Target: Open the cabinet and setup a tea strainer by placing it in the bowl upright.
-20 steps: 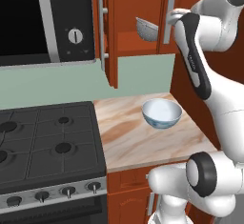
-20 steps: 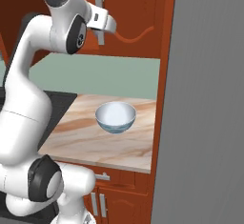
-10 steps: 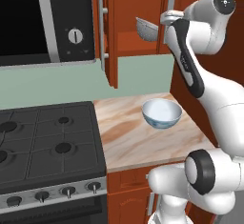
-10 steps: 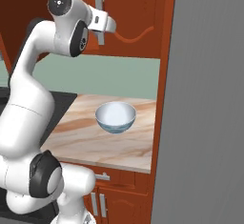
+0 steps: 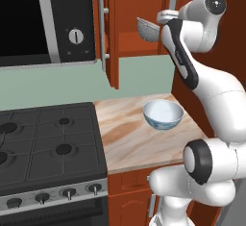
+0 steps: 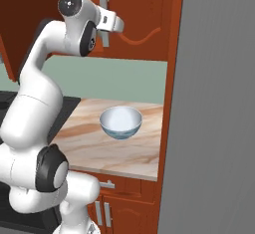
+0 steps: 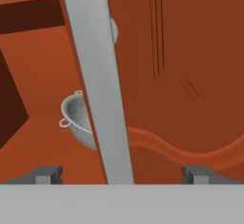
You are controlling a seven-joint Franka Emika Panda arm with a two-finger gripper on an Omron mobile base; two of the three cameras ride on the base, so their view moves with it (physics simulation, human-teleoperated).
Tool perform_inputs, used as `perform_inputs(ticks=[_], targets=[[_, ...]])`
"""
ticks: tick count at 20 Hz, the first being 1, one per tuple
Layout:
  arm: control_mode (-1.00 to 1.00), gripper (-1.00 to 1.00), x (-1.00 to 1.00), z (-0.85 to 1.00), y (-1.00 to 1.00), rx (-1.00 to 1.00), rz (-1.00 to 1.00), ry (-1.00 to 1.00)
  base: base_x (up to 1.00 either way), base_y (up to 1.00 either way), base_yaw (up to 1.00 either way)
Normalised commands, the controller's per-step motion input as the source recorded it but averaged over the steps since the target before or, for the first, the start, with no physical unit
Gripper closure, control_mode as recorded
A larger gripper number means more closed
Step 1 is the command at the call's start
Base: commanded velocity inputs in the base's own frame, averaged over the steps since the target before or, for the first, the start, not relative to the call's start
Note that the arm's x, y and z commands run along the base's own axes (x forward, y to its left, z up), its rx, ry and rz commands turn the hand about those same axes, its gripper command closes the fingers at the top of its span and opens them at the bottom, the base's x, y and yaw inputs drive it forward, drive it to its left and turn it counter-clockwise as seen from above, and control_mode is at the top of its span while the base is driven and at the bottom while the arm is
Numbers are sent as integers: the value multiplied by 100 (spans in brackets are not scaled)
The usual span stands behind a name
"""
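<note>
Cabinet (image 5: 144, 13) of reddish-brown wood fills the upper part of the left base view, its left door swung out toward the camera so that the door's edge and a vertical silver bar (image 5: 102, 30) on it show at about 11 o'clock from the bowl (image 5: 163, 114). Inside, on the lower shelf (image 5: 137, 43), lies the tea strainer (image 5: 146, 29), a grey mesh cup tipped on its side; in the hand view it sits at 9 o'clock of the frame (image 7: 77, 118), partly behind the long silver handle (image 7: 97, 85) of the right door (image 7: 181, 75), which crosses that picture from top to bottom. The gripper (image 7: 120, 173) is up at that handle with its two dark tips spread wide, one at each side of the bar and clear of it; nothing is pinched. In the left base view the hand (image 5: 166, 16) sits just right of the strainer, at 12 o'clock above the bowl. The bowl, white inside and pale blue-grey outside, stands upright on the marbled counter (image 5: 125, 143), well below the shelf; the right base view shows it (image 6: 120, 122) near the counter's middle. At 9 o'clock from the bowl lies the black gas stove (image 5: 45, 143), and above that, the microwave (image 5: 45, 20) with its round dial.
</note>
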Motion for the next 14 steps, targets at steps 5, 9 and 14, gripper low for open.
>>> perform_inputs(ticks=[5,9,14], targets=[[-100,-100,33,0,0,-2,2,0,0,0,0],[-100,-100,29,0,0,0,2,0,0,0,0],[-100,-100,31,0,0,0,1,0,0,0,0]])
